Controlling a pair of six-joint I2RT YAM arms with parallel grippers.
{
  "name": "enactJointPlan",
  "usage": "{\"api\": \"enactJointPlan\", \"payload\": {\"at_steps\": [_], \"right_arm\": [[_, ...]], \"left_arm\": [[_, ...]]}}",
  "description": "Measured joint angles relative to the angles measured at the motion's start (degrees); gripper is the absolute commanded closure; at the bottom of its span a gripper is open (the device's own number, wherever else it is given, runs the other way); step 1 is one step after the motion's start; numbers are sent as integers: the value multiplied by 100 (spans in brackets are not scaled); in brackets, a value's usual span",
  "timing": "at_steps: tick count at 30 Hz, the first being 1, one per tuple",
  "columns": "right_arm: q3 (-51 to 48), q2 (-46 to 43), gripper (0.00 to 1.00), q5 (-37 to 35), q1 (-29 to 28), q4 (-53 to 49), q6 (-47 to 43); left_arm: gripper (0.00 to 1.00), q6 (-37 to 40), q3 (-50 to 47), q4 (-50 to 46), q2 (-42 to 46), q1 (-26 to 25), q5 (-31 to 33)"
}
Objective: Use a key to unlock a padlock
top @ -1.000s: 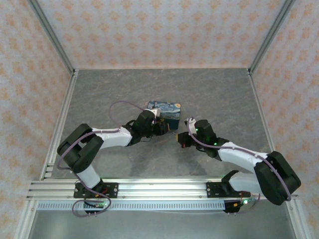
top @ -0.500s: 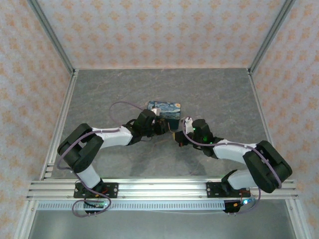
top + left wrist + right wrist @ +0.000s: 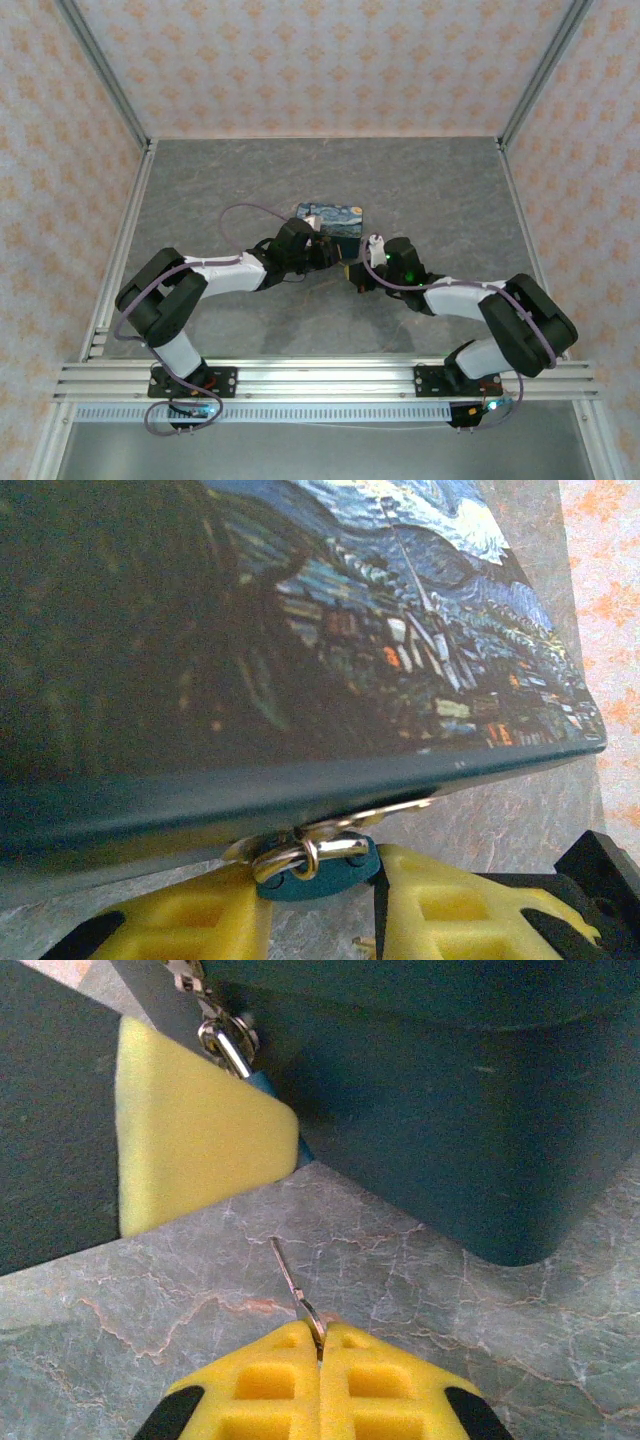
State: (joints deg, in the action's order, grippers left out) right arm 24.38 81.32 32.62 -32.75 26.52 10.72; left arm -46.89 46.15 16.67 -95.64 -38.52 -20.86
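The right gripper (image 3: 320, 1332) sits at bottom centre, its yellow fingers pressed together on the bow of the key (image 3: 293, 1282). The thin blade slants up and left over the grey marbled bench (image 3: 480, 1340) (whether it touches the surface is unclear). Its tip stops short of the padlock (image 3: 268, 1085), of which a blue sliver and the silver shackle (image 3: 228, 1042) show, lying against the left finger (image 3: 190, 1140). Behind stands the dark tin (image 3: 450, 1100), one rounded corner on the bench.
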Motion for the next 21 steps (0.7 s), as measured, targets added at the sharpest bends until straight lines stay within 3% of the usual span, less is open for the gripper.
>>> {"api": "enactJointPlan", "payload": {"at_steps": [21], "right_arm": [[114, 387, 100, 188, 83, 442, 203]], "left_arm": [[68, -7, 33, -63, -2, 0, 0]]}}
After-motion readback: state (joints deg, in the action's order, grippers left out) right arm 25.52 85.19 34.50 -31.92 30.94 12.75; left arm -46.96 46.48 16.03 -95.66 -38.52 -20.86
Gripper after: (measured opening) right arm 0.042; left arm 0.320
